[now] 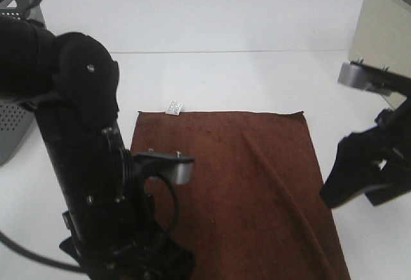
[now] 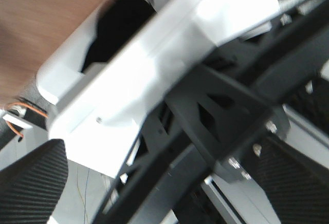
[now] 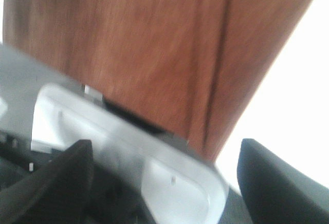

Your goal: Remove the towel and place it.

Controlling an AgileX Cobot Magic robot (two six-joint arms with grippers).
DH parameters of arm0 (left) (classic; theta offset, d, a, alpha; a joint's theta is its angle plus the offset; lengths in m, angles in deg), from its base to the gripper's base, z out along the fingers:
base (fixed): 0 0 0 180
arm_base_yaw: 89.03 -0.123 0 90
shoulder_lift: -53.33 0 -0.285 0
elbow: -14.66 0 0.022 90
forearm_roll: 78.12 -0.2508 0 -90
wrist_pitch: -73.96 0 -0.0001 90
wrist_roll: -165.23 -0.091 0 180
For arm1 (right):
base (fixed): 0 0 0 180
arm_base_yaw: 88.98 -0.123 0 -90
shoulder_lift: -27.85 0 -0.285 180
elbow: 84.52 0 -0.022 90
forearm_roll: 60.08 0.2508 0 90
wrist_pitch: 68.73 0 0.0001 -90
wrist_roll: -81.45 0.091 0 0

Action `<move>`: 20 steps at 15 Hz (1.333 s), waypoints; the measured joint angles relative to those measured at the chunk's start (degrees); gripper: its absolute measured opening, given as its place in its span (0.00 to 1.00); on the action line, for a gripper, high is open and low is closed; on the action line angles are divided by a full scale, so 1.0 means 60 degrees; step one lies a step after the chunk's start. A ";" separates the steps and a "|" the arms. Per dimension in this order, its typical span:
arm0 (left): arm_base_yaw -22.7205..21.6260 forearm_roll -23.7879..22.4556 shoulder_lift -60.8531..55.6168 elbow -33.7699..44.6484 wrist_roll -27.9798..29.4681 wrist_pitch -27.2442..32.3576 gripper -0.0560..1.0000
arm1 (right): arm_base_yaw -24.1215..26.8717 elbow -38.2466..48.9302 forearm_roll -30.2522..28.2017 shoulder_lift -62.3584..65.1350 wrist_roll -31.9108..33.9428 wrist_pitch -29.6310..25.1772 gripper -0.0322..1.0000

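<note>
The dark brown towel (image 1: 244, 190) lies spread flat on the white table (image 1: 225, 78), its small white tag (image 1: 174, 107) at the far left corner. A long crease runs down its right half. My left arm (image 1: 90, 164) bends down over the towel's near left corner, and its fingertips are hidden in the high view. In the left wrist view the left gripper (image 2: 164, 183) is open and holds nothing, with the towel (image 2: 46, 23) beyond it. My right gripper (image 1: 350, 198) hangs just off the towel's right edge, open and empty (image 3: 164, 183), with the towel (image 3: 154, 44) ahead of it.
A grey basket (image 1: 9, 126) sits at the left edge of the table. A beige box (image 1: 385, 17) stands at the back right. A white frame piece (image 2: 154, 54) crosses close in front of the left wrist camera.
</note>
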 joint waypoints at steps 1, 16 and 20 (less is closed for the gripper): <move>-0.0525 -0.0325 0.0000 -0.0286 -0.0010 -0.0010 0.93 | 0.0535 -0.0477 0.0000 -0.0038 -0.0019 0.0067 0.75; -0.5653 -0.1394 0.2168 -0.4106 -0.1203 -0.1022 0.93 | 0.1480 -0.5730 -0.0267 -0.5987 -0.0726 0.0076 0.88; -0.5663 -0.0840 0.3008 -0.4269 -0.1604 -0.1814 0.93 | 0.1557 -0.5749 -0.0258 -0.6780 -0.0764 0.1022 0.88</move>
